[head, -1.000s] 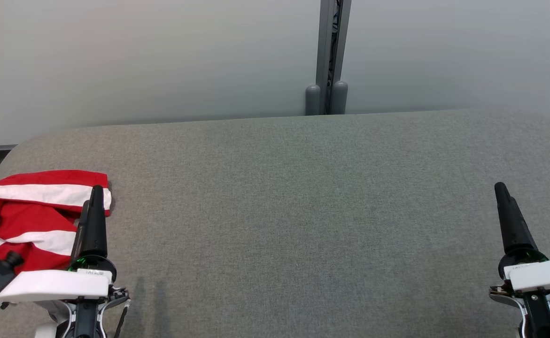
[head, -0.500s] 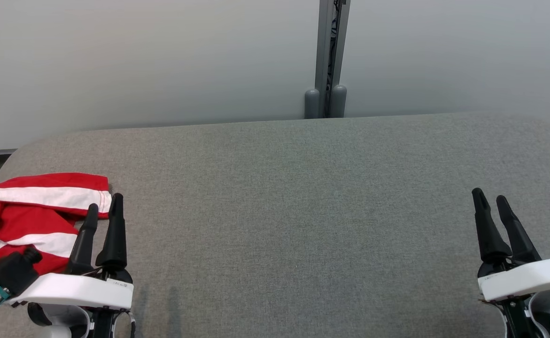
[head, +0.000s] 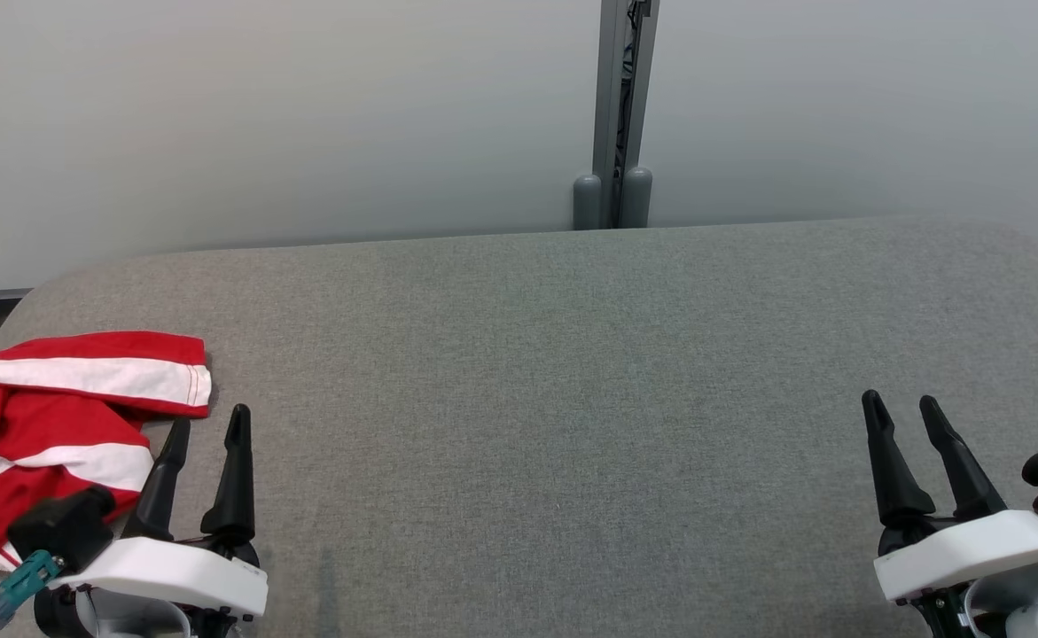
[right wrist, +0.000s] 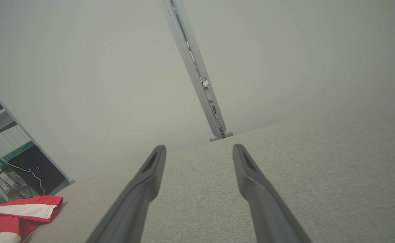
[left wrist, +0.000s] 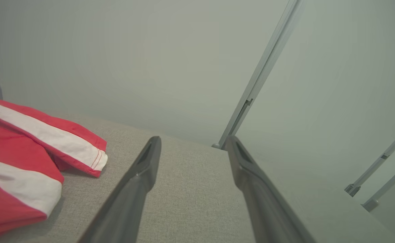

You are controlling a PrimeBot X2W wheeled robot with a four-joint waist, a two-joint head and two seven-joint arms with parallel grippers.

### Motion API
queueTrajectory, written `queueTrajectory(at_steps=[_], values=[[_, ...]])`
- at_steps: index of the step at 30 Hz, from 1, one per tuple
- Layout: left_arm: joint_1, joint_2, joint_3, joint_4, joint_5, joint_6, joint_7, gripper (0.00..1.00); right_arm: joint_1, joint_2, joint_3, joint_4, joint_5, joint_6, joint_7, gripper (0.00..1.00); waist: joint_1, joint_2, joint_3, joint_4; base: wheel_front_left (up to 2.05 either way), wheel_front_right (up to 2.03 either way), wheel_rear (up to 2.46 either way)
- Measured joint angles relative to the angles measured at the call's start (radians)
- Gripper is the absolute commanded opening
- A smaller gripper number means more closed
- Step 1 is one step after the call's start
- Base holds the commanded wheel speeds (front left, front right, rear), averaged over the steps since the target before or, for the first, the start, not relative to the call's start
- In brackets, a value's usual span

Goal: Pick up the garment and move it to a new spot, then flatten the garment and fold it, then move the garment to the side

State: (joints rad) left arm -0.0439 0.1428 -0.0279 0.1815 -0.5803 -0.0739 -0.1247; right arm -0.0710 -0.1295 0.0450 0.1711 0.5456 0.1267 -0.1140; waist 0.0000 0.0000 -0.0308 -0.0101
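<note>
1. Hovering well above the counter at the near left, the left gripper (head: 210, 419) has its two long dark fingers spread, with nothing between them. Its tips are just beside the cloth's right edge, not touching it.
2. The right gripper (head: 900, 400) sits at the near right, likewise spread and empty, well apart from the cloth.
3. The crumpled red garment with white stripes (head: 58, 408) lies bunched at the left end of the grey fabric-covered counter (head: 527, 399).
4. Since the garment is unfolded and ungrasped, the first pick-up appears to be the step in hand.
5. Next, the left gripper likely needs to swing left, drop onto a raised fold and pinch it, then carry it toward the open middle of the counter.
</note>
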Motion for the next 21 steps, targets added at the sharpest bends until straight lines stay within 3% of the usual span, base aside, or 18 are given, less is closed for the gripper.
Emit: queueTrajectory(at_steps=[21], values=[[0.017, 0.012, -0.01, 0.068, 0.173, 0.037, -0.051, 1.0, 0.006, 0.007, -0.008, 0.02, -0.211, 0.001, -0.053, 1.0, 0.0, 0.0, -0.007, -0.002, 0.0, 0.0, 0.0]])
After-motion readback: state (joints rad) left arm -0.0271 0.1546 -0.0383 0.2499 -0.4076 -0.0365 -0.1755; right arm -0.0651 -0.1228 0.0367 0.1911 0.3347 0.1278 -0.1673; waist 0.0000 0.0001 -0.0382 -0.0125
